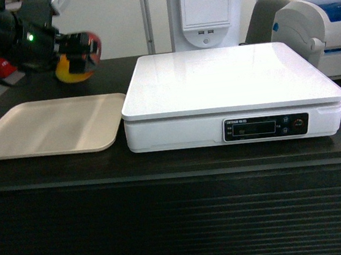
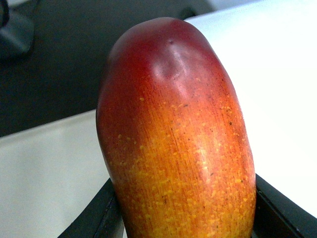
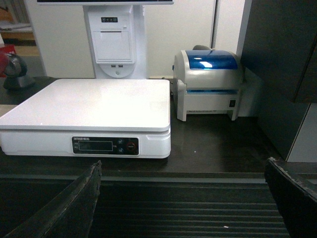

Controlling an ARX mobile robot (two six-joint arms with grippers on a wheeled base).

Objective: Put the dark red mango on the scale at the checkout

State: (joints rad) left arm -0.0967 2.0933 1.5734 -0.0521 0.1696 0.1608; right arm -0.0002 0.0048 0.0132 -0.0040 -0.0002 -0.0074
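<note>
Mango (image 2: 176, 144) base hidden between left fingers (image 2: 106, 215)

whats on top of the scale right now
Nothing: the scale top plate is bare. The dark red mango is in the left claw, up beside the beige tray.

No legible text anywhere | scale (image 1: 227, 81) black display panel (image 1: 266, 127): small white label at upper left, too blurred to read, same in right wrist view (image 3: 105, 145) | white kiosk printer (image 3: 115, 39) and label printer (image 3: 210, 82): no readable marks | left wrist view: no lettering
</note>
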